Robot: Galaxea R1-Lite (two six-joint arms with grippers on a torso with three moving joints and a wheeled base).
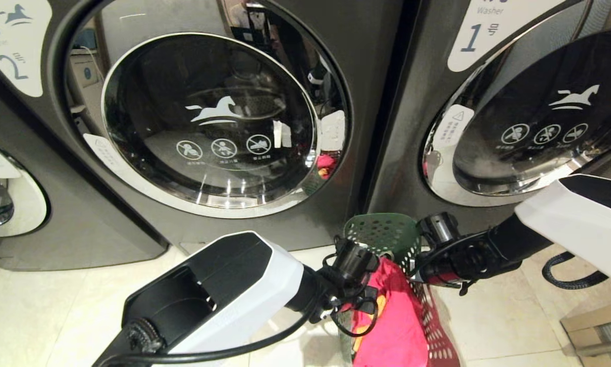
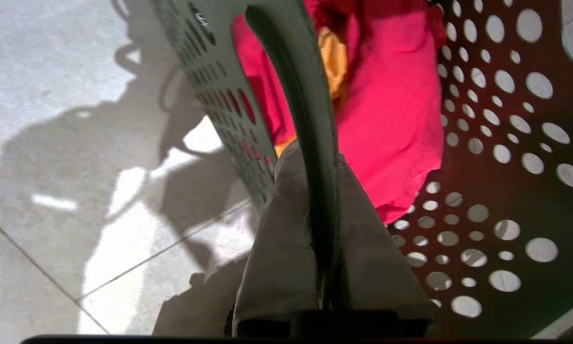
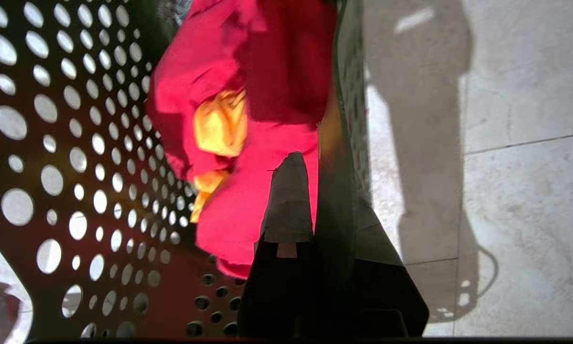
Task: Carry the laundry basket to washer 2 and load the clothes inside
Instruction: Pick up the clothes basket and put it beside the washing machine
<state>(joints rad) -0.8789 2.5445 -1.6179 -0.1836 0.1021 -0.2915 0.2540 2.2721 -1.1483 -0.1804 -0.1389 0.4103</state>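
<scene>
Laundry basket (image 1: 387, 234), clamped by both end effectors, hangs before washer 2's (image 1: 371, 76) shut door (image 1: 208, 122).

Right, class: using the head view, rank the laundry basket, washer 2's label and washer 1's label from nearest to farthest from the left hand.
1. laundry basket: gripped at its rim by the left hand.
2. washer 1's label: upper right, farther.
3. washer 2's label: upper left, farthest.
</scene>
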